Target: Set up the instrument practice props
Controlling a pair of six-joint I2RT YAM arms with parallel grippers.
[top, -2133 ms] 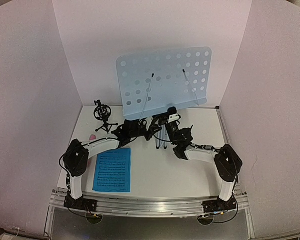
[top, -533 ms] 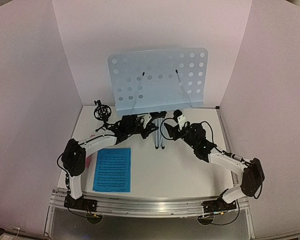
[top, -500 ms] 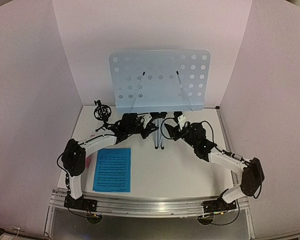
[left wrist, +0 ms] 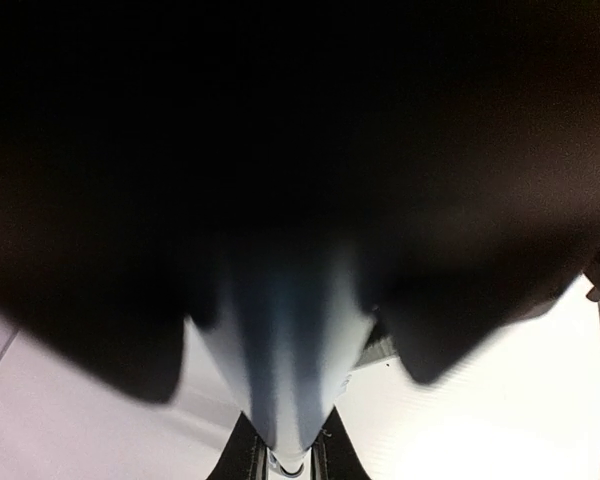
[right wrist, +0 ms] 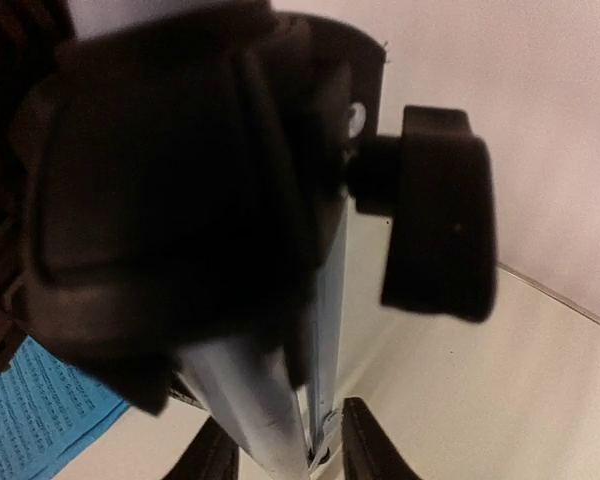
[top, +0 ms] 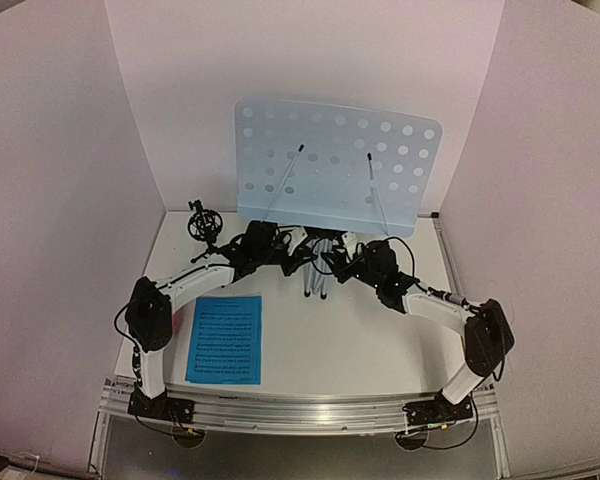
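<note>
Stand: the music stand (top: 335, 165) stood at 12 o'clock on the table (top: 330, 340), tray tilted back, legs (top: 315, 278) folded together underneath.
Left gripper: the left gripper (top: 286, 256) came at the pole from 9 o'clock, pinched narrow on it as best the wrist view showed.
Right gripper: the right gripper (right wrist: 290, 450) sat at 3 o'clock, half-wide, fingers straddling the pole (right wrist: 315, 330) with slim gaps, just under the black knob (right wrist: 435, 215).
Key relation: the pole ran upright between both grippers, so both arms were equally near.
Judgement: spreading the legs looked like the next job.
Waiting: the sheet (top: 225, 338) lay at 7 o'clock and the mic holder (top: 204, 226) stood at 10 o'clock.
</note>
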